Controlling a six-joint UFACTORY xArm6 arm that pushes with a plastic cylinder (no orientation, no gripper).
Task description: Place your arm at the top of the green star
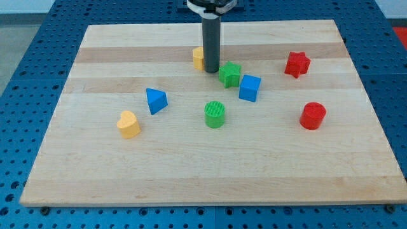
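The green star (229,74) lies on the wooden board (191,172) a little above the middle. My tip (211,70) stands just to the star's upper left, close to it, and I cannot tell if it touches. A yellow block (198,58) sits right behind the rod on its left, partly hidden. A blue cube (250,88) lies against the star's lower right.
A green cylinder (215,114) lies below the star. A blue triangular block (156,100) and a yellow heart (128,124) are at the left. A red star (297,64) and a red cylinder (312,116) are at the right.
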